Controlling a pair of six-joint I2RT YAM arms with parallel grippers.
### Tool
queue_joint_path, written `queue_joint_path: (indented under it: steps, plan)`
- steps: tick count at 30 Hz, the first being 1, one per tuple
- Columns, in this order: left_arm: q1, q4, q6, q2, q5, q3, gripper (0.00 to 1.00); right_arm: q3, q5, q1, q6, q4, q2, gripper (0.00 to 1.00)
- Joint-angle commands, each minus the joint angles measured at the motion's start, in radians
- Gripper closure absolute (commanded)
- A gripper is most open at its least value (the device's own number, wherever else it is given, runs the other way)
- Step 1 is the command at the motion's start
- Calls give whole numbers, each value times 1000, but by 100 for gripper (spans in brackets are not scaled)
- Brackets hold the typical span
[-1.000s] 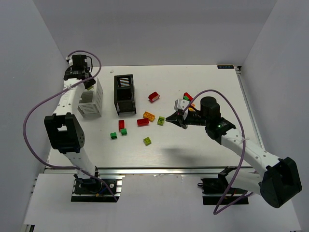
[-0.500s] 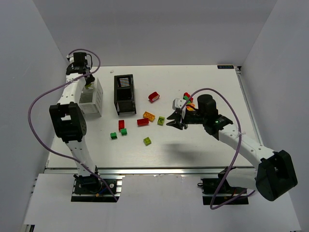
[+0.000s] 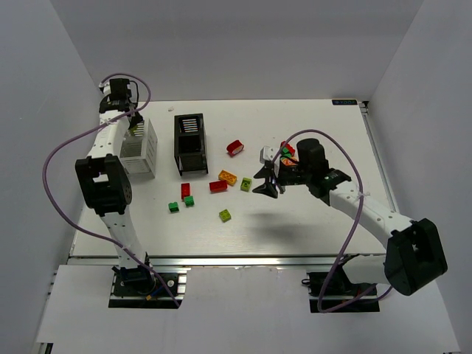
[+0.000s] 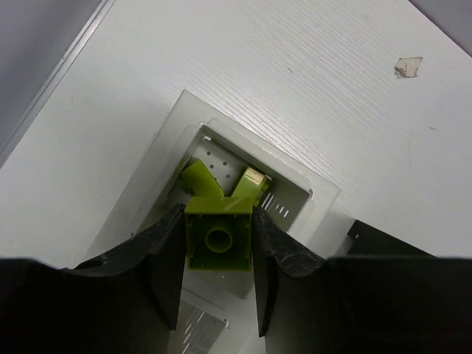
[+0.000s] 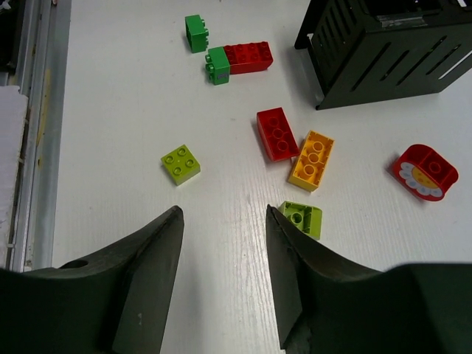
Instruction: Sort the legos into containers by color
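My left gripper [image 4: 218,243] is shut on a yellow-green brick [image 4: 218,237] and holds it above the white bin [image 4: 177,122], whose far compartment has yellow-green pieces [image 4: 200,181] in it. In the top view it [image 3: 133,122] hangs over the white bin's [image 3: 140,155] far end. My right gripper [image 5: 223,214] is open and empty, well above the table; an upturned yellow-green brick [image 5: 301,219] lies just by its right finger. Ahead lie a yellow-green square [image 5: 181,164], a red brick [image 5: 277,133], an orange-yellow brick [image 5: 313,160] and a red arch piece [image 5: 425,171].
The black bin [image 3: 190,144] stands right of the white one and shows in the right wrist view [image 5: 391,44]. A red brick [image 5: 249,57] joined to a green one [image 5: 217,65], and another green brick [image 5: 196,33], lie near it. More bricks [image 3: 287,150] sit behind my right gripper [image 3: 268,184].
My right arm has swung its wrist toward the far side, its gripper staying near the yellow-green brick. My left gripper has shifted slightly over the white bin, still holding its brick.
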Motion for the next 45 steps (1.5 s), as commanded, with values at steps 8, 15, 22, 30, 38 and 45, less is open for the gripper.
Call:
queue_joint_path:
  steps: [8,15,22,30,38,45]
  plan:
    - [11,2,-27,-75,33,29,23,157,12,-11,10,-88,99,41]
    - [12,34,-52,-228,125,-73,26,264,101,-11,96,-156,174,40]
    - [12,207,-102,-559,398,-511,63,392,244,-9,168,-324,330,38]
    - [12,209,-155,-946,637,-868,27,528,402,15,294,-441,476,28]
    - [12,117,-176,-1204,711,-1055,27,620,454,31,657,-530,567,19]
    - [12,94,-222,-1311,716,-1124,26,528,621,86,885,-510,574,16]
